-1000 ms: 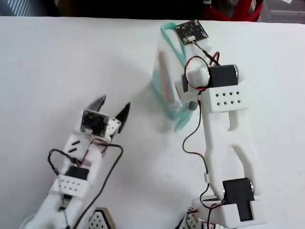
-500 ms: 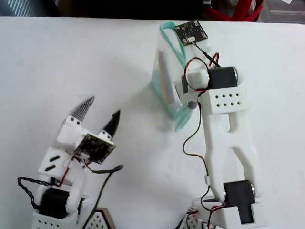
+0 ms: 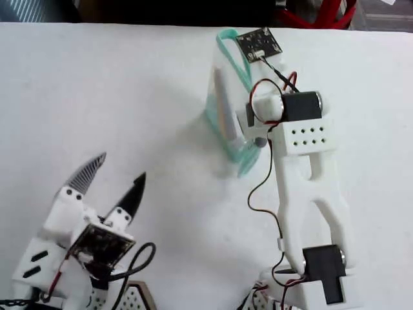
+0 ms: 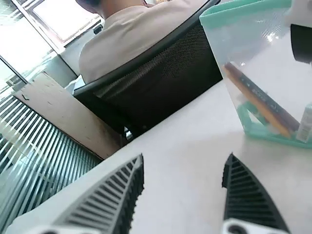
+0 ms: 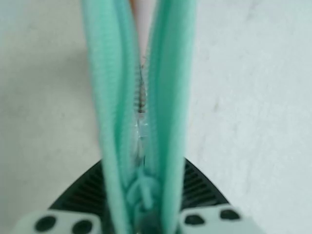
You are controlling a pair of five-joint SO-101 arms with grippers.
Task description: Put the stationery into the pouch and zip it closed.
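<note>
The pouch [image 3: 226,110], stationery [image 4: 263,105] inside, is held upright by the right gripper [image 5: 141,195], clamped on its zip end; the left gripper [image 3: 118,169] is seen with jaws apart, well away from it. The zipper [image 5: 141,102] ahead of the right jaws is best drawn straight, tape kept taut.

Surface: a white table [image 3: 97,84] is seen, plain and matte throughout.
Far middle: a clear pouch [image 3: 222,110] with mint-green edging is stood upright on the table.
Near edge: a small dotted piece [image 3: 137,298] with a tan rim is set on the table, well apart from the pouch.
</note>
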